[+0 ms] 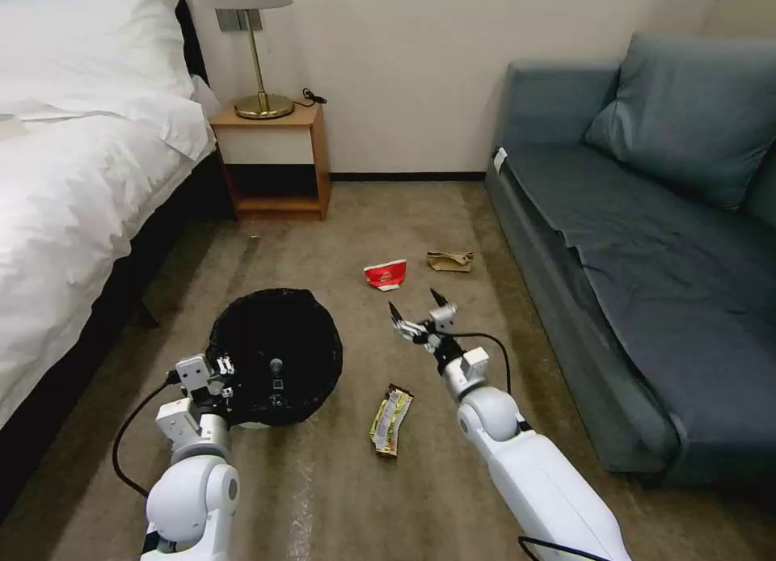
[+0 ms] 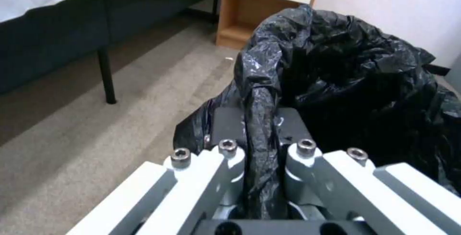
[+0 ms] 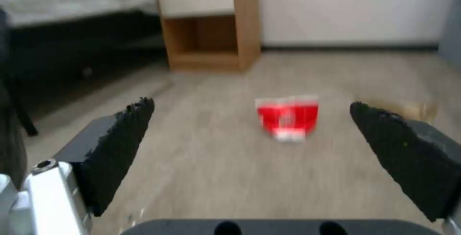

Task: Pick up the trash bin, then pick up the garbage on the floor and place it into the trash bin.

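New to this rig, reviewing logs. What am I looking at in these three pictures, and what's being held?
It is a two-armed wheeled robot in a bedroom. The wide picture comes from its head camera, looking down at the carpet between a bed and a sofa. The other two come from cameras on its wrists.

The left gripper is shut on the rim of the trash bin; the left wrist view shows the black bag pinched between its fingers.

The right gripper is open and empty, above the carpet and pointed toward the crushed red-and-white paper cup.

Also on the floor: crumpled brown paper beyond the cup and a yellow-brown snack wrapper beside the bin.
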